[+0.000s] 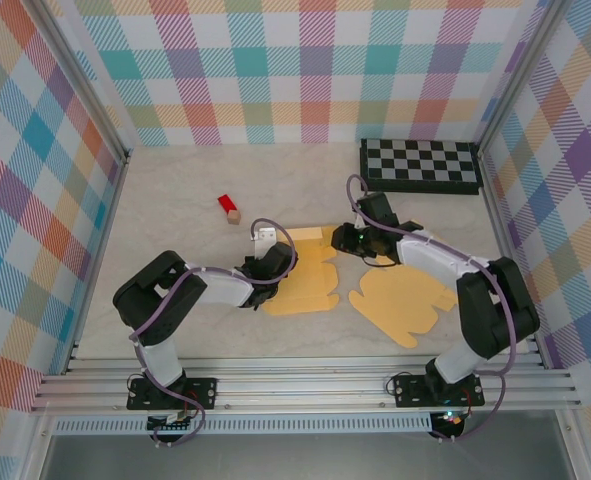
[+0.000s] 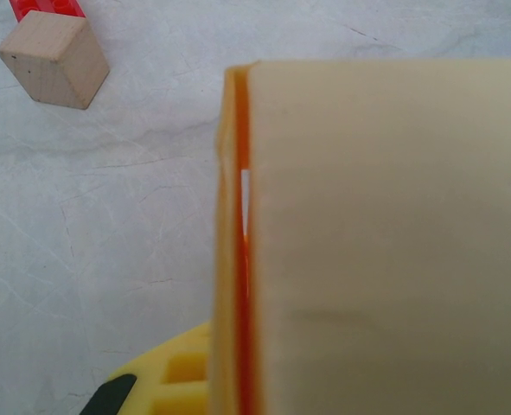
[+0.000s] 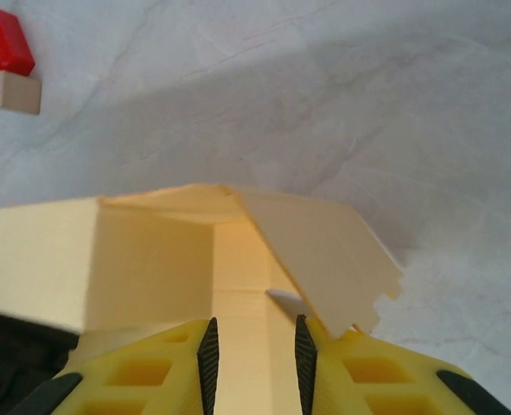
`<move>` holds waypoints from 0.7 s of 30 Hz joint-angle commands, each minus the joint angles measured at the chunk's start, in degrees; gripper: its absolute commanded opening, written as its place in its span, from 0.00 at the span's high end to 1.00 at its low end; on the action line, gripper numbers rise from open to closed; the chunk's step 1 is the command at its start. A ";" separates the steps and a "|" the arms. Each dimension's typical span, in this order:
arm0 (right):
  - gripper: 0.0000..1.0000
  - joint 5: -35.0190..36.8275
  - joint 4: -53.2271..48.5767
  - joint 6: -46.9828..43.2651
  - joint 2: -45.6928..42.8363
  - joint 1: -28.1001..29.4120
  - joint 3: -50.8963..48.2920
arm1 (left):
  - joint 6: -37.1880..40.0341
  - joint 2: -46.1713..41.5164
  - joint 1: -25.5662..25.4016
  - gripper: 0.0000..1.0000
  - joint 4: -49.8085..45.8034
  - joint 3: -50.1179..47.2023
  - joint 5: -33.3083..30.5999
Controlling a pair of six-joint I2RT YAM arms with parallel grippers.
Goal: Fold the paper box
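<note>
Tan paper box (image 1: 303, 282): lies at the middle of the table (image 1: 175, 190), between the two claws. Its near part is flat on the surface, and its far part is lifted where the claws meet it.
Left claw (image 1: 265, 262): at the box's left edge. In the left wrist view one of its yellow fingers (image 2: 182, 380) shows low down beside the upright edge of a cream panel. That panel hides the other finger, so I cannot tell how far the claw is open or whether it grips.
Right claw (image 1: 348, 240): at the box's far right corner. In the right wrist view its black pads (image 3: 208, 363) sit on either side of a narrow strip of card — partly open, not gripping the box.
Box walls, right wrist view: one panel runs off to the left of the strip, and a flap with a notched edge leans to the right.
Second card sheet (image 1: 403, 300): a flat die-cut blank of the same tan — just beside the box on its right, partly under the right arm.
Red brick (image 1: 225, 203): on the table beyond the left claw, apart from the box.
Wooden cube (image 1: 234, 216): touching the brick on its near side.
Chequered board (image 1: 420, 166): black and white, flat at the far right of the table, well apart from the box.
</note>
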 commanded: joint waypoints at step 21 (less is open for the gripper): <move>0.72 -12.29 20.08 11.75 14.04 -3.90 -0.91 | -9.37 0.66 -1.26 1.00 -10.57 5.57 3.60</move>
